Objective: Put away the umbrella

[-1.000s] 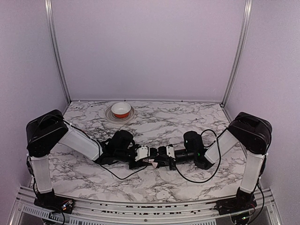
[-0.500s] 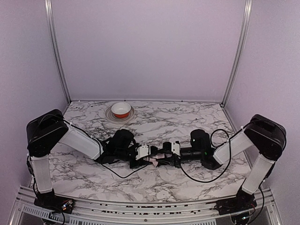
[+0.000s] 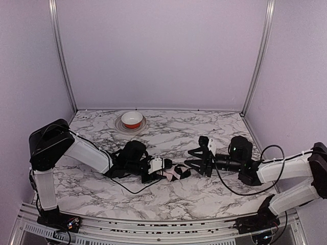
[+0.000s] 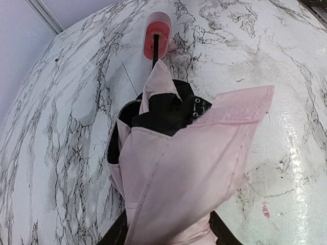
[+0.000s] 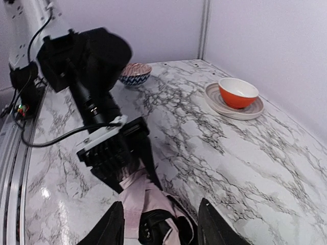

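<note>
- White marble-patterned tabletop with grey veins (image 3: 168,201): carries everything listed below.
- Compact folding umbrella of pale pink fabric with black lining (image 3: 174,173): lies collapsed and loosely bunched on the tabletop, about mid-width and nearer the front edge than the back wall. In the left wrist view a thin black shaft (image 4: 155,50) runs out of the folds to a small pale pink handle knob (image 4: 156,33), which rests on the marble.
- Left gripper (image 3: 163,169): immediately left of the umbrella, its fingers pressed onto the pink fabric and holding that end of the bundle. The cloth fills the gap between the black fingers (image 4: 218,236).
- Right gripper (image 3: 190,159): just right of the umbrella, well above the marble, jaws spread wide and holding nothing. From its own camera the bundle's end lies between the two black fingertips (image 5: 113,224). The gripper is not touching the bundle.
- Blue-and-white patterned bowl (image 5: 134,74): seen only from the right wrist, well apart from the umbrella, beyond the left arm.
- Orange bowl with a white inside (image 3: 132,119): well behind the umbrella and to its left, near the back wall. It sits upright on a pale round plate (image 3: 120,124).
</note>
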You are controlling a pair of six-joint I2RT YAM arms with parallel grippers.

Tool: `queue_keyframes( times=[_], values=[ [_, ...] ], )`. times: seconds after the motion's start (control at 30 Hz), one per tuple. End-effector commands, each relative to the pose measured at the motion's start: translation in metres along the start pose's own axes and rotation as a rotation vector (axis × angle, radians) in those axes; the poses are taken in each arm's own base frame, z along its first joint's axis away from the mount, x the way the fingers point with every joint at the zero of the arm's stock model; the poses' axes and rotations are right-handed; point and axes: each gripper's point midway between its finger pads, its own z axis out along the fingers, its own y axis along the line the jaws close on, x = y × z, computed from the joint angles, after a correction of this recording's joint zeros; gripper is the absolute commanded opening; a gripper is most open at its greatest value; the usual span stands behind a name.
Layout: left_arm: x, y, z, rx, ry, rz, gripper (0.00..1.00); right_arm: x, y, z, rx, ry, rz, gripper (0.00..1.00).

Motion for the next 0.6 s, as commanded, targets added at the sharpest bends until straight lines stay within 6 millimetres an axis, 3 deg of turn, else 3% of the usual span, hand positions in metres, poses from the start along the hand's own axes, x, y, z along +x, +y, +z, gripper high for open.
queue_keyframes(
  times=[0.0,0.07,0.17,0.33,0.47,0.57],
  values=[
    [0.055,-0.027,0.004,0.087,0.179,-0.067,0.0,0.003,-0.034,0.001,0.076,0.11,0.401,0.46],
    [0.056,-0.028,0.005,0.087,0.181,-0.068,0.0,0.004,-0.025,0.015,-0.023,0.176,0.476,0.45],
    [0.056,-0.027,0.005,0.083,0.183,-0.066,0.0,0.033,-0.018,0.029,-0.079,0.324,0.662,0.39],
    [0.055,-0.026,0.004,0.082,0.18,-0.069,0.0,0.057,-0.01,0.036,-0.096,0.442,0.875,0.36],
    [0.056,-0.028,0.006,0.089,0.181,-0.071,0.0,0.068,-0.001,0.037,-0.12,0.482,0.914,0.4],
    [0.056,-0.03,0.007,0.095,0.183,-0.073,0.0,0.068,0.011,0.05,-0.17,0.511,0.86,0.43]
  ],
)
